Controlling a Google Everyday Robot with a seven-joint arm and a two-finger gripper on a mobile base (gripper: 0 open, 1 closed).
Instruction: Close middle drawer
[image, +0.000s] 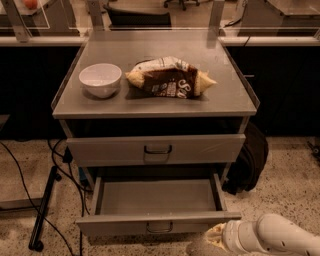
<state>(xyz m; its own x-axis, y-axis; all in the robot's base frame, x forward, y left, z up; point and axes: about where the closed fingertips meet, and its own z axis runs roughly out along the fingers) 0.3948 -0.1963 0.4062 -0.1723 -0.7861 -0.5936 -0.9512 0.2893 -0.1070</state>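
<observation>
Standing pulled out from the grey cabinet (235, 102), the middle drawer (155, 197) shows its bare grey tray, its low front panel and small loop handle (160, 228) facing the camera. Above it sits the taller-fronted upper drawer (200, 149), nearly flush. The gripper (206, 243) is low at the bottom right, just beside the drawer front's right corner, on a white arm (272, 237) entering from the right; whether it is spread or closed I cannot tell. On the cabinet top rest a white bowl (100, 80) and a snack bag (170, 76). A black bag (247, 165) leans by the cabinet's right side; cables (57, 165) and a black bar (42, 210) lie on the floor at left.
</observation>
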